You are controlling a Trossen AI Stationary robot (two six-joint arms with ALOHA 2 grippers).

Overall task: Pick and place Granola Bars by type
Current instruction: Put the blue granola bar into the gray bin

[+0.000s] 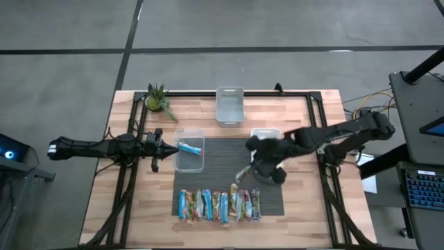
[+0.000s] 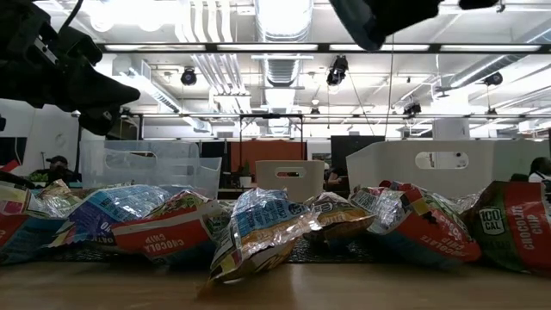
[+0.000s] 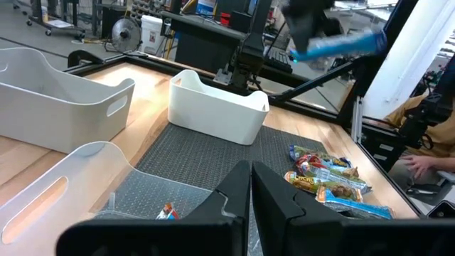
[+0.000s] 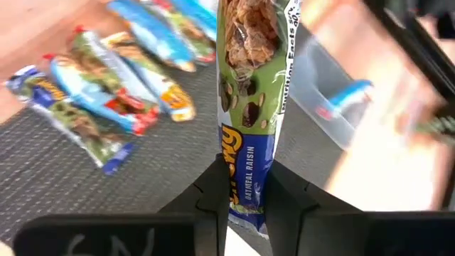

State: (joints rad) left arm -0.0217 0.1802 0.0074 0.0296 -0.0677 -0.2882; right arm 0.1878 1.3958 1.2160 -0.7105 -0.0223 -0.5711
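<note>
Above the mat [image 1: 229,156]: right gripper [image 4: 245,195], jaws clamped on one green-blue bar [image 4: 250,107]. Over the edge of the clear bin [image 1: 189,158] holding a blue bar [image 1: 191,146]: left gripper [image 1: 164,146], jaws together. Remaining bars [image 1: 218,205] in a row at the mat's near edge.

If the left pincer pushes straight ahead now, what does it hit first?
Likely nothing close by: the shut left pincer is above the rim of the clear bin and would pass over it; a blue bar lies inside.

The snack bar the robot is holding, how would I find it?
Find the dark mat in the middle of the wooden table, then the right arm reaching over it. Its hand is shut on one bar lifted above the row of bars. This one has a green and blue wrapper reading "Oatmeal Raisin", and no other bar is in the air.
</note>
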